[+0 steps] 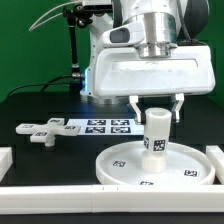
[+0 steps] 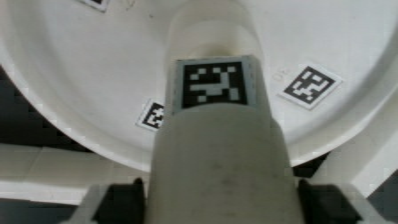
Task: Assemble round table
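The large round disc (image 1: 125, 165) lies flat on the black table toward the exterior view's right. The short cylindrical leg (image 1: 157, 135) stands upright on its middle, a tag facing the camera. My gripper (image 1: 157, 112) hangs straight over the leg with its fingers (image 1: 134, 106) closed on the leg's top, so it is holding the leg. In the wrist view the leg (image 2: 217, 120) runs up between the dark pads (image 2: 128, 198) of my gripper (image 2: 222, 200), with the disc (image 2: 71, 100) below. The cross-shaped base piece (image 1: 40, 131) lies apart at the exterior view's left.
The marker board (image 1: 105, 125) lies behind the disc. White border rails run along the front (image 1: 90, 200), the exterior view's left (image 1: 5, 156) and the right (image 1: 216, 152). The arm's body and cables stand behind.
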Action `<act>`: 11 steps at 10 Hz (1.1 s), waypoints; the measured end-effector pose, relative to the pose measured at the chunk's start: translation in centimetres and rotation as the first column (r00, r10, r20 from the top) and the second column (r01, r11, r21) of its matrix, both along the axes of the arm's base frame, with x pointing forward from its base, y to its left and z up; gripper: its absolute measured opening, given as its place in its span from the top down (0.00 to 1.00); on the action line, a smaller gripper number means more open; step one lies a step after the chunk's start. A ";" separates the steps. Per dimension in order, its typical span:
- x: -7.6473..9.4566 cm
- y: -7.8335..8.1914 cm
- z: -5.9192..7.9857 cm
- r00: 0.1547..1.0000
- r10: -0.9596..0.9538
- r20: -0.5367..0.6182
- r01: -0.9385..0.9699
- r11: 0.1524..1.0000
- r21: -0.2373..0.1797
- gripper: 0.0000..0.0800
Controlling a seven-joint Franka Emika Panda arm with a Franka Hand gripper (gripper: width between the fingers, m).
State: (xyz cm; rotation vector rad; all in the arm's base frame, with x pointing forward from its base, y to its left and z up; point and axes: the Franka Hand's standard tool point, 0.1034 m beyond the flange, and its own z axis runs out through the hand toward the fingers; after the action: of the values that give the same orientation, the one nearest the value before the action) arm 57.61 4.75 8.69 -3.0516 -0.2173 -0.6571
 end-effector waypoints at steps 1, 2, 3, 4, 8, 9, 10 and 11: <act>0.1 0.0 0.0 1.000 -0.001 0.013 0.001 1.000 -0.001 0.49; 0.1 0.0 0.0 1.000 -0.001 0.012 0.001 1.000 -0.001 0.49; 0.1 0.0 0.0 1.000 -0.001 0.012 0.001 1.000 -0.001 0.29; 0.1 0.0 0.0 1.000 -0.001 0.012 0.001 1.000 -0.001 0.22; 0.4 0.0 0.9 1.000 0.001 0.001 -0.001 1.000 0.002 0.19; 0.5 -0.2 1.3 1.000 0.000 -0.005 0.000 1.000 0.001 0.19; 0.5 -0.5 1.8 1.000 0.000 -0.016 0.000 1.000 0.001 0.19; 0.6 -0.7 2.5 1.000 -0.003 -0.024 0.003 1.000 0.002 0.19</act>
State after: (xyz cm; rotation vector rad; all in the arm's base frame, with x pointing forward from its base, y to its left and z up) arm 58.25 4.06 11.17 -3.0563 -0.2117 -0.6208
